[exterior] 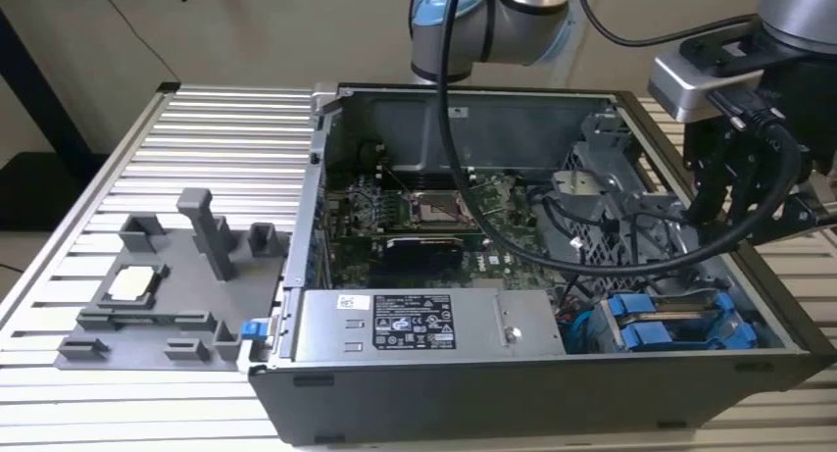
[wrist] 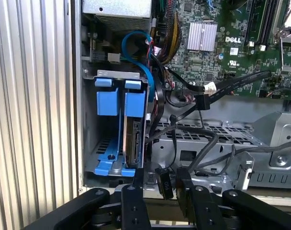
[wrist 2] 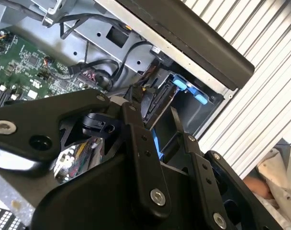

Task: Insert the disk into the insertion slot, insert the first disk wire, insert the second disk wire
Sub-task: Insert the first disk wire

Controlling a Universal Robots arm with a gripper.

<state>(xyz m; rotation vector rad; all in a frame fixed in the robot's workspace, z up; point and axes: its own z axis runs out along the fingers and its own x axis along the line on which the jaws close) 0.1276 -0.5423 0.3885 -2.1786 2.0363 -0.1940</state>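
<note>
Fixture tray [exterior: 144, 305]: grey, on the slatted table [exterior: 222, 128] at the exterior view's left, well apart from the work.
Computer case [exterior: 523, 398]: black and lying open in the middle of the table. The green motherboard [exterior: 432, 217] is on its far side and the grey power-supply box [exterior: 418, 325] is against its near wall.
Insertion slot [wrist: 89, 129]: the grey metal bay in the case's near right corner, just right of the power-supply box in the exterior view.
Disk [wrist: 132, 139]: seated on edge inside the insertion slot in its blue carrier, just beside a second blue carrier [wrist: 107, 100]. Its connector edge faces the gripper, so the disk step looks done.
Wires: a blue cable [wrist: 143, 52] loops past the slot's far end. Black cables [wrist: 203, 139] crowd the space just beside the disk.
Gripper [wrist: 161, 172]: over the case's right side, near the disk's connector edge. The fingers stand apart with a small black plug [wrist: 164, 184] in the gap, and I cannot tell whether either pad touches it.
Risk, loose plug: with the fingers apart, the plug could tilt or drop among the cables.
Risk, misalignment: a plug that meets the disk's port off-angle could jam or bend contacts.
Risk, snagging: the cables lie so close that a finger could hook one and drag it, or knock the carrier.
</note>
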